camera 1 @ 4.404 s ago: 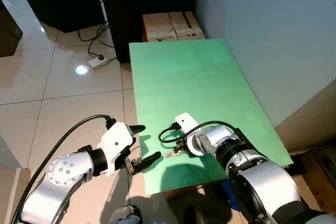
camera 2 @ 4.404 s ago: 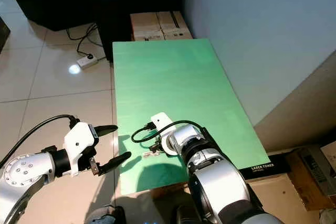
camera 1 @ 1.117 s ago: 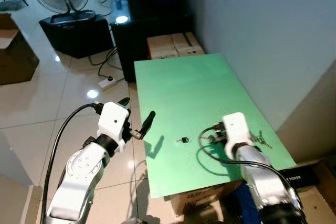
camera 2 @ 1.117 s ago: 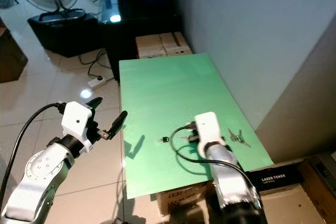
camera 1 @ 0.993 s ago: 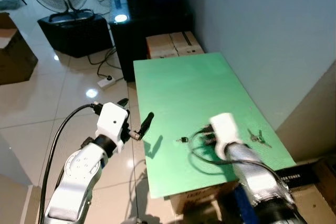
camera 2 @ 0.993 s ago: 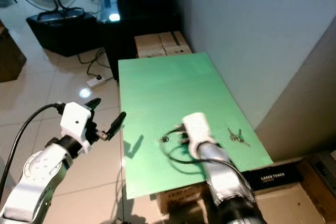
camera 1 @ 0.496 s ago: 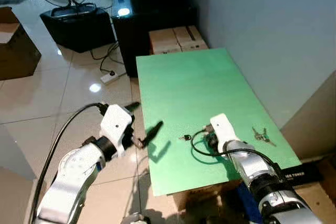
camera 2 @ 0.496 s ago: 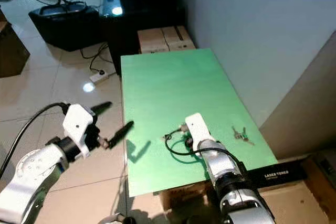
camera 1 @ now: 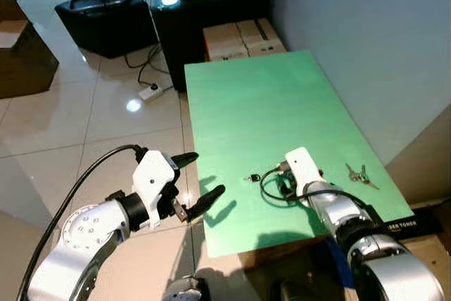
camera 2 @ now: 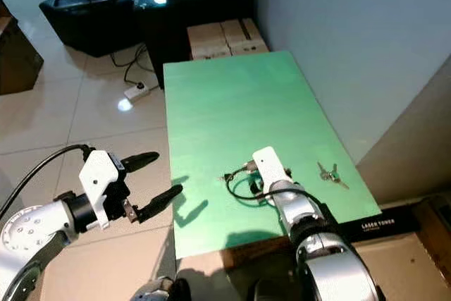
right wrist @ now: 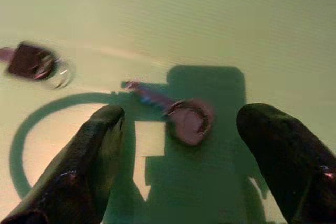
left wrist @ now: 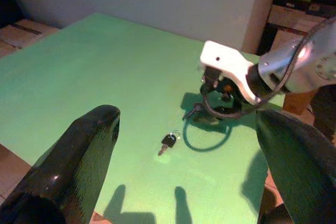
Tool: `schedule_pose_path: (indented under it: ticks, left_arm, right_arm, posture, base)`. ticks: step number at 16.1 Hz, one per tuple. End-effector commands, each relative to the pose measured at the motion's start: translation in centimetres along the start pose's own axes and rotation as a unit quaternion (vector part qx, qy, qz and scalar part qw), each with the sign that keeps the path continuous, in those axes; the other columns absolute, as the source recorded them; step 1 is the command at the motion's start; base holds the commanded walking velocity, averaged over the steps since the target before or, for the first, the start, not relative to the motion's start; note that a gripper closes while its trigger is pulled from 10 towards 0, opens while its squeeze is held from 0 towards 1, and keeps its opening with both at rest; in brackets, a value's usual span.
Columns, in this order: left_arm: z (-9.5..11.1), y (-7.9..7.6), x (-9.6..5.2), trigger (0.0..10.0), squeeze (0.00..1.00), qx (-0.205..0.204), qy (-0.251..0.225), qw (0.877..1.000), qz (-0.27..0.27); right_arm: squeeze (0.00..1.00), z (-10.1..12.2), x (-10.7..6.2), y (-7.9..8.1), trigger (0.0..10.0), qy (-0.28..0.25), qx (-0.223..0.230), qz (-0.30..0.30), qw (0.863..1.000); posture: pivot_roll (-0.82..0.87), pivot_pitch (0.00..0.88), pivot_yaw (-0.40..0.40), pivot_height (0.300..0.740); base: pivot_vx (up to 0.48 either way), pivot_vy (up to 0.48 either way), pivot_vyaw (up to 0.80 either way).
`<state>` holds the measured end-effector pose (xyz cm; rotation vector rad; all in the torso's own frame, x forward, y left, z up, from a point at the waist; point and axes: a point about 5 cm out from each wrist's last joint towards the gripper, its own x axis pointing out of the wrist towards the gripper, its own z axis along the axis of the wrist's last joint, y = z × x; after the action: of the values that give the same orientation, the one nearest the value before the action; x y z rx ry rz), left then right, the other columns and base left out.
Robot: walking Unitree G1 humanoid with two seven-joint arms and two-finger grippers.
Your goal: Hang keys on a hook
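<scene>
i count three lots of keys on the green table (camera 1: 268, 103). the one under my right gripper (right wrist: 181, 129) is a silver key (right wrist: 184, 120) with a round head and a thin blade, lying flat between the two black fingers (right wrist: 89, 161), which are spread wide and hold nothing. at about 9 o'clock from it lies a small black-headed key (camera 1: 253, 177) on a thin ring, a little apart. at 3 o'clock, near the table's right edge, sits a bunch of keys (camera 1: 360, 174), silver with a touch of green, well apart from the arm.

my left gripper (camera 1: 198, 182) hangs at 9 o'clock off the table's left edge, over the tiled floor (camera 1: 84, 125), its two fingers parted wide and empty; its wrist camera looks across the table at the black-headed key and the right arm's white wrist housing (left wrist: 228, 66).
</scene>
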<state>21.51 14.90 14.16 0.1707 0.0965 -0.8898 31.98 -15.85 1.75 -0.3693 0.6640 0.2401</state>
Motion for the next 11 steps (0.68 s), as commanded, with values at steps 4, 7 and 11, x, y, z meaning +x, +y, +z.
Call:
schedule_pose_path:
  ticks: [4,7,11]
  left_arm:
    - [0.5,0.3,-1.1,10.0,0.00,0.011,0.011,1.000,-0.003]
    - [0.7,0.3,-1.5,10.0,0.00,0.013,0.016,1.000,-0.001]
    - [0.7,0.1,-1.6,10.0,0.00,0.012,0.018,1.000,-0.003]
  right_arm:
    - [0.00,0.9,0.1,-0.4,10.0,-0.039,0.040,-0.012,0.998]
    - [0.00,1.2,0.2,-0.2,10.0,-0.043,0.035,-0.008,0.998]
    - [0.00,0.5,0.3,0.3,10.0,-0.017,0.024,0.001,1.000]
  posture:
    - [0.14,0.186,0.105,0.740]
    - [0.15,0.181,0.105,0.740]
    - [0.15,0.171,0.098,0.740]
  base:
    - [0.000,0.000,0.00]
    - [0.000,0.000,0.00]
    - [0.000,0.000,0.00]
